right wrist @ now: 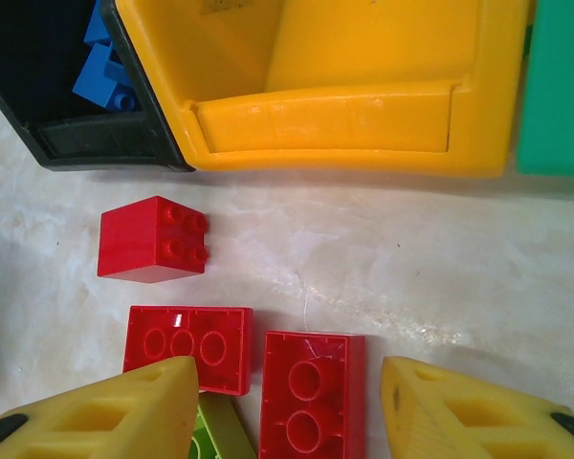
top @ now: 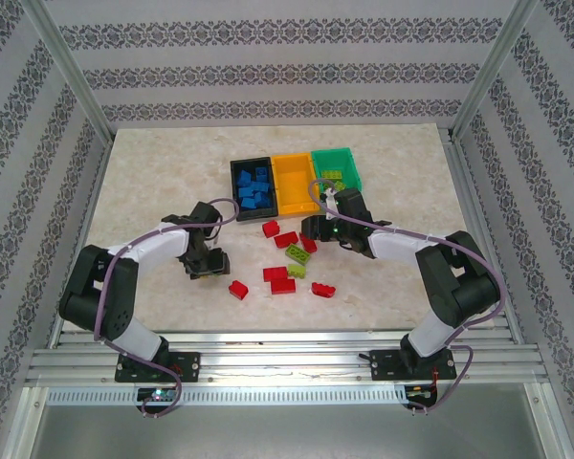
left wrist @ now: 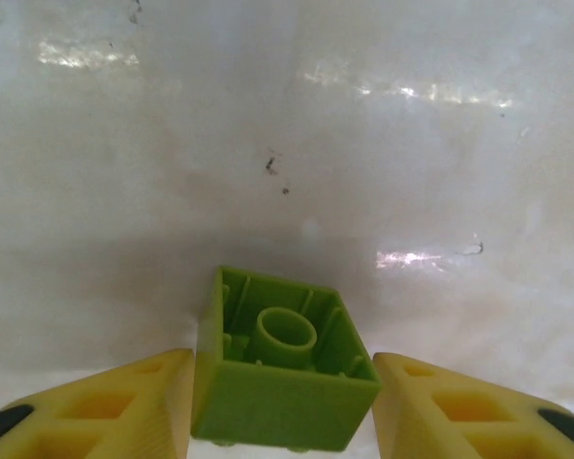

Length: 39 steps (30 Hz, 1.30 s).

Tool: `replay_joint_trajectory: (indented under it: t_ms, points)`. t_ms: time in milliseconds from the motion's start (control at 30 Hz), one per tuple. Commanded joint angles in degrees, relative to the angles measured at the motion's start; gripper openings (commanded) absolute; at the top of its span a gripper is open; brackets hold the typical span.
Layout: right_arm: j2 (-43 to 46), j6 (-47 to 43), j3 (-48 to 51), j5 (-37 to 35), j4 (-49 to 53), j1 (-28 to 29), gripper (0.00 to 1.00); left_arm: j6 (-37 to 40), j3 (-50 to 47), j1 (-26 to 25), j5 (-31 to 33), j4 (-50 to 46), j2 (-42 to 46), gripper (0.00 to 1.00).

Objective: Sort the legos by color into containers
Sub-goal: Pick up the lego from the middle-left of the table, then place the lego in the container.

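In the left wrist view a lime green lego (left wrist: 282, 378) lies hollow side up on the table, and my left gripper (left wrist: 282, 387) is closing on its two sides. From above, that left gripper (top: 206, 263) points down at the left of the pile. My right gripper (right wrist: 287, 382) is open, its fingers straddling an upside-down red lego (right wrist: 312, 392) with a gap on each side. In the top view the right gripper (top: 313, 228) hovers just in front of the containers: black (top: 237, 186) with blue legos (top: 253, 186), orange-yellow (top: 293, 180), and green (top: 337, 170).
More red legos (top: 279, 279) and lime ones (top: 297, 253) lie scattered between the arms. Under the right wrist sit a red square lego (right wrist: 153, 239), a longer red one (right wrist: 188, 347), and a lime one (right wrist: 215, 430). The orange-yellow bin's wall (right wrist: 335, 129) is close ahead.
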<state>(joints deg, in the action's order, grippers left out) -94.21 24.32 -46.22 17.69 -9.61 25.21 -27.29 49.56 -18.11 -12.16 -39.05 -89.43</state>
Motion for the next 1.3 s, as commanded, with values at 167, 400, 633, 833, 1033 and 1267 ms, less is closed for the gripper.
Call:
replay_joint_trajectory:
  t_ms: [167, 400, 633, 833, 1033, 1267]
  points:
    - [1.4, 1.2, 0.8, 1.2, -1.1, -1.0, 0.54, 1.0, 0.6, -1.0, 1.5, 0.2, 0.8, 0.33]
    - [1.4, 2.9, 1.6, 3.1, -2.7, -2.1, 0.54, -0.3, 3.3, -2.3, 0.4, 0.8, 3.6, 0.32]
    - [2.4, 5.6, 4.0, 4.9, -5.8, -5.5, 0.54, -0.5, 14.9, -7.3, -0.5, 2.9, -1.7, 0.31]
    - [4.3, 8.8, 7.5, 4.0, -8.5, -10.1, 0.54, 1.2, 32.8, -11.2, -1.9, 3.5, -14.2, 0.31]
    - [4.9, 13.2, 11.1, 6.1, -13.4, -15.8, 0.54, 3.1, 56.2, -13.3, -4.3, -0.9, -29.2, 0.32]
    - [2.2, 19.2, 13.8, 11.3, -20.8, -20.4, 0.53, 3.6, 86.5, -14.7, -5.0, -9.7, -45.7, 0.36]
